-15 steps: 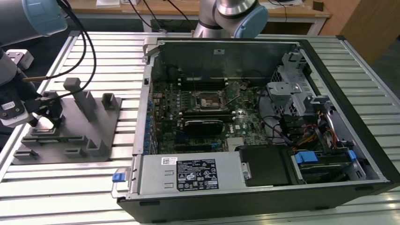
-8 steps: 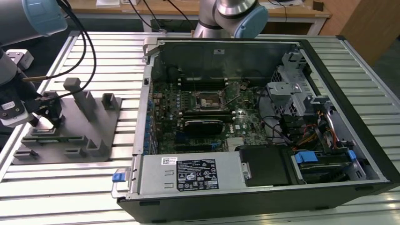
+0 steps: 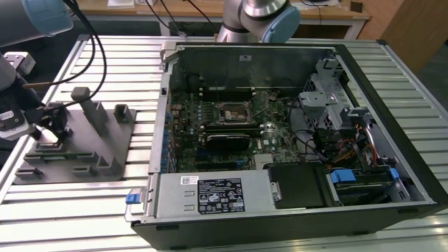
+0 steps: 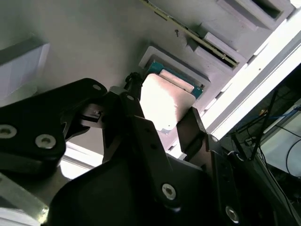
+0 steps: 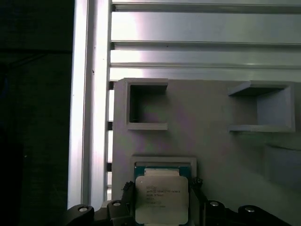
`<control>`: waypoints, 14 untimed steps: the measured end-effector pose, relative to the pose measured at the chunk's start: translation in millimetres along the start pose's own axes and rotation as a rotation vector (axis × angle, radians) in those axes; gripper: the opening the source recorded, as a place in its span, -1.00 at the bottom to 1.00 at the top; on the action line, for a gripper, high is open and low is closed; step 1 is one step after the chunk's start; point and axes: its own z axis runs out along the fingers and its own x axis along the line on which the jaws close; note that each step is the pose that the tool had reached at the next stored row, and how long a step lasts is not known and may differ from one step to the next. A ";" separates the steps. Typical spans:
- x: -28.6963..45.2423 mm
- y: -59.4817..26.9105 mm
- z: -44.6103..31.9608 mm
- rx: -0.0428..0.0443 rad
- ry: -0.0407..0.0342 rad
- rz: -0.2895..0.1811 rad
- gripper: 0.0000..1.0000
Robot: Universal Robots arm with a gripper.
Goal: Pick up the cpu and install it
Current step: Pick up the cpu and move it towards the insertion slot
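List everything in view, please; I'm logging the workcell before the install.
cpu: one, silvery top on a green board, in a recess of the holder block
holder block: one, grey, with posts, at the exterior view's left
computer case: one, black, open, at the exterior view's right
motherboard: one, green, inside the case
table: one, silver, slatted, under everything
gripper: one, black, at the cpu
arm: one, grey and pale blue

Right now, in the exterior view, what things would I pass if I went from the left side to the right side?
gripper → tall grey post → black socket frame → silver drive cage → the blue clip farthest to the exterior view's right
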 end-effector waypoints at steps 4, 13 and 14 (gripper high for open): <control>0.0 0.6 -9.4 -0.0001 -0.0002 0.000 0.08; 0.1 1.8 -31.3 0.0000 -0.0031 0.000 0.08; 0.1 2.0 -33.6 -0.0001 -0.0037 0.000 0.08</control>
